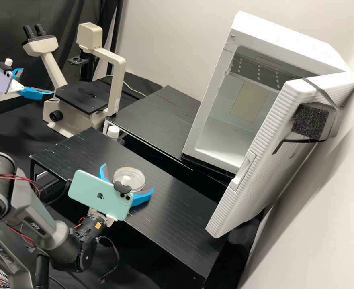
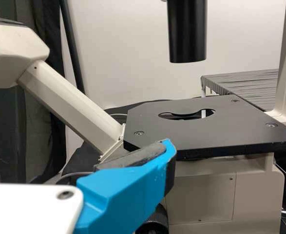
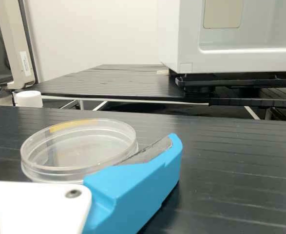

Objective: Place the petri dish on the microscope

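The left gripper (image 1: 38, 80) is just to the left of the microscope (image 1: 117, 80) in the high view, pointing towards it at about the height of its stage (image 1: 78, 98). Its fingers are spread, with nothing between them. To the microscope's right and nearer the camera, a low black table (image 1: 177, 212) carries the petri dish (image 1: 129, 178). The right gripper (image 1: 128, 176) is there too, well apart from the microscope and much the nearer of the two to the dish. Its fingers are parted, one on either side of the dish, which lies straight ahead of the palm along the gripper's long axis. Whether either finger touches the wall I cannot tell.

The dish is round, so it has no long axis to line up with. It lies flat, clear and shallow, with a doubled rim and a yellowish strip along part of its edge; what it holds, if anything, I cannot make out.

The step in hand looks like the grasp. I judge that closing evenly on the side wall, then lifting level towards the microscope, would serve best; smooth plastic could slip or tip if one finger met it first.
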Available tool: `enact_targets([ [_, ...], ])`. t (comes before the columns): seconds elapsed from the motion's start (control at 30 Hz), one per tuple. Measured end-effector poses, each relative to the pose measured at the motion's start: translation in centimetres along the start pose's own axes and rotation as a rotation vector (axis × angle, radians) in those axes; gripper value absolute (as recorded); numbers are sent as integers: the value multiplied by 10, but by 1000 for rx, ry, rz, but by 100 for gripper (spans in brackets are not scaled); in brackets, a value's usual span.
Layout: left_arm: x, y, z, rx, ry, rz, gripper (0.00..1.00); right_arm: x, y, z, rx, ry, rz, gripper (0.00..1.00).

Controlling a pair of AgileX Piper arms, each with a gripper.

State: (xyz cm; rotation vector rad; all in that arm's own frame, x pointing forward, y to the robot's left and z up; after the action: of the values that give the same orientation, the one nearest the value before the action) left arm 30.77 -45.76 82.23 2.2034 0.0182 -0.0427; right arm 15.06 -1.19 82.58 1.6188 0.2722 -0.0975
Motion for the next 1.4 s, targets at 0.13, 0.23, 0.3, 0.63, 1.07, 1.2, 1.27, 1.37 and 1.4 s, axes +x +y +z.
enact_targets([
  [0.13, 0, 0, 0, 0, 0, 0, 100, 2, -1, 3, -6, 5, 0, 100],
  [0.23, 0, 0, 0, 0, 0, 0, 100, 3, -1, 4, -13, 10, 3, 100],
  [0.3, 0, 0, 0, 0, 0, 0, 100, 3, -1, 4, -33, 10, 3, 100],
  [0.63, 0, 0, 0, 0, 0, 0, 100, 7, -1, 6, -86, 2, 16, 100],
  [1.07, 0, 0, 0, 0, 0, 0, 100, 11, -2, 5, -90, 7, 29, 0],
  [1.2, 0, 0, 0, 0, 0, 0, 100, 11, -2, 5, -89, 6, 29, 0],
  [1.27, 0, 0, 0, 0, 0, 0, 100, 11, -2, 5, -89, 6, 29, 0],
  [1.37, 0, 0, 0, 0, 0, 0, 100, 11, -2, 5, -89, 6, 29, 0],
  [1.4, 0, 0, 0, 0, 0, 0, 100, 11, -2, 5, -89, 6, 29, 0],
])
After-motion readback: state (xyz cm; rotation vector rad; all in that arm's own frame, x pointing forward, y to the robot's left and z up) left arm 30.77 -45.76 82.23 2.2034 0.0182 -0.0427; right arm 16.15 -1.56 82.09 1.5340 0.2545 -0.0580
